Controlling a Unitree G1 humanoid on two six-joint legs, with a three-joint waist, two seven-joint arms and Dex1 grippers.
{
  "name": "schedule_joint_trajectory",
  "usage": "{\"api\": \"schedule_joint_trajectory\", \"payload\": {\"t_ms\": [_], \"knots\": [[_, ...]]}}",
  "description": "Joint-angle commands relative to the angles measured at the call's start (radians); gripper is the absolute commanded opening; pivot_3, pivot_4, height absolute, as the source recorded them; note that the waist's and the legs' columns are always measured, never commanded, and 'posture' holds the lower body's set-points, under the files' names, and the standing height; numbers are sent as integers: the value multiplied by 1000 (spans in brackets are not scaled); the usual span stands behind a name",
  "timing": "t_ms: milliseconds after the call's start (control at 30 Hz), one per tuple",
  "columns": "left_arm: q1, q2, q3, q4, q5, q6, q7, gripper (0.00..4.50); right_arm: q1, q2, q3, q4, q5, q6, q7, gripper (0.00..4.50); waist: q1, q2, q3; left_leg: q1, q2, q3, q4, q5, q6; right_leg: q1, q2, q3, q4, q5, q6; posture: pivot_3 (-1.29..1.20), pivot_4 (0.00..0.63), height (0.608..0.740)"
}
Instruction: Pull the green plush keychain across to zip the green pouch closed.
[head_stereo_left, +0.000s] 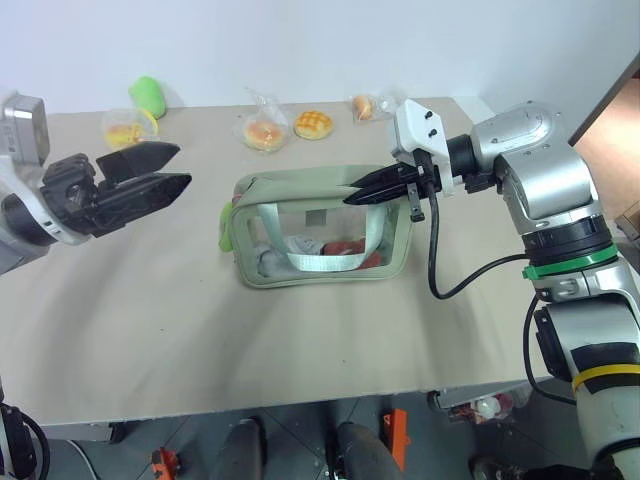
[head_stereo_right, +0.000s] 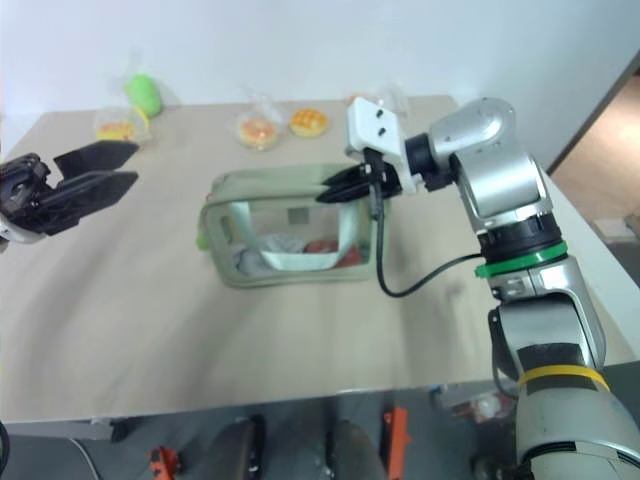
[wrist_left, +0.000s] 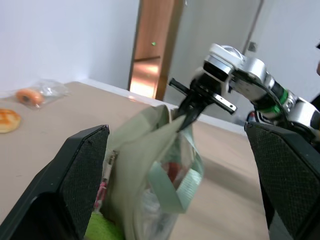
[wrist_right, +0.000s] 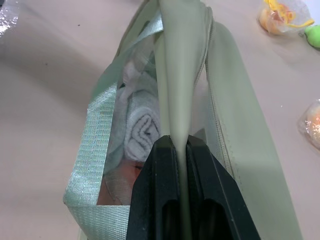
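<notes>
The green pouch stands upright mid-table. The right gripper is clamped on the pouch's top edge; the right wrist view confirms a fold of pale fabric pinched between its fingers and shows a rolled white cloth inside. The left gripper hovers well to the pouch's left, jaws spread wide. The green plush keychain hangs at the pouch's left end; the left wrist view shows it low between the spread fingers.

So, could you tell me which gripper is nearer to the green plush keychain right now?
Left. The left gripper hovers open just beyond the pouch end where the green plush keychain hangs; the right gripper pinches the green pouch top farther along.
</notes>
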Motion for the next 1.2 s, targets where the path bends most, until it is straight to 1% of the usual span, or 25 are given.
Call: {"api": "schedule_joint_trajectory", "payload": {"t_ms": [33, 167, 300, 500, 633, 800, 900, 967, 1033, 1200], "knots": [[-18, 11, 32, -17, -18, 0, -3, 4500, -6, 6, -43, -43, 22, -5, -10, 37, 0, 0, 0, 0, 0, 0, 0, 0, 0, 0, 0, 0, 0, 0, 0, 0, 150, 740], [-18, 18, 7, -33, -10, 10, -18, 4500, -22, 17, -51, -35, 26, 4, -18, 37, -1, 0, 0, 0, 2, 1, 0, 0, 0, 0, 2, 1, 0, 1, 0, 0, 150, 740], [12, 34, -55, -95, 41, 0, -63, 4500, 13, -2, -59, -107, 70, 41, 25, 37, -1, 0, 0, 1, 2, 1, 0, 0, 0, 0, 3, 1, 0, 1, 0, 0, 150, 740], [14, 47, -123, -110, 119, -22, -111, 4500, 73, -30, -79, -201, 128, 125, 25, 2003, 0, 0, 0, 0, 2, 1, 0, 0, 0, -1, 3, 2, 0, 1, 0, 0, 150, 740], [2, 51, -155, -101, 161, -35, -147, 4500, 86, -59, -123, -225, 168, 168, 14, 3380, 0, 0, 0, 1, 2, 2, 1, 0, 0, 0, 3, 2, 0, 1, 0, 0, 150, 740], [-21, 55, -165, -61, 193, -34, -168, 4500, 55, -128, -259, -200, 275, 249, 13, 3380, 0, 0, 0, 1, 2, 2, 1, 0, 0, 0, 3, 2, 0, 1, 0, 0, 150, 740], [-14, 68, -158, -41, 214, -37, -178, 4500, 72, -174, -296, -214, 294, 257, 10, 3380, 0, 0, 0, 0, 2, 2, 1, 0, 0, 0, 3, 2, 0, 1, 0, 0, 150, 740], [21, 95, -129, 3, 246, -47, -195, 4500, 161, -256, -327, -240, 273, 236, 18, 3380, 0, 0, 0, 0, 2, 2, 1, 0, 0, -1, 3, 2, 0, 1, 0, 0, 150, 740], [42, 113, -103, 40, 258, -49, -200, 4500, 249, -306, -357, -274, 278, 253, 7, 3380, 1, -1, -1, 1, 2, 3, 0, 0, 0, -1, 3, 3, -1, 0, 1, 0, 150, 740], [63, 118, -88, 56, 262, -50, -213, 4500, 399, -336, -368, -344, 279, 251, -44, 3380, -2, 0, 0, 1, 3, 5, 0, -1, 1, -2, 2, 4, 0, 1, 0, 0, 150, 740]]}}
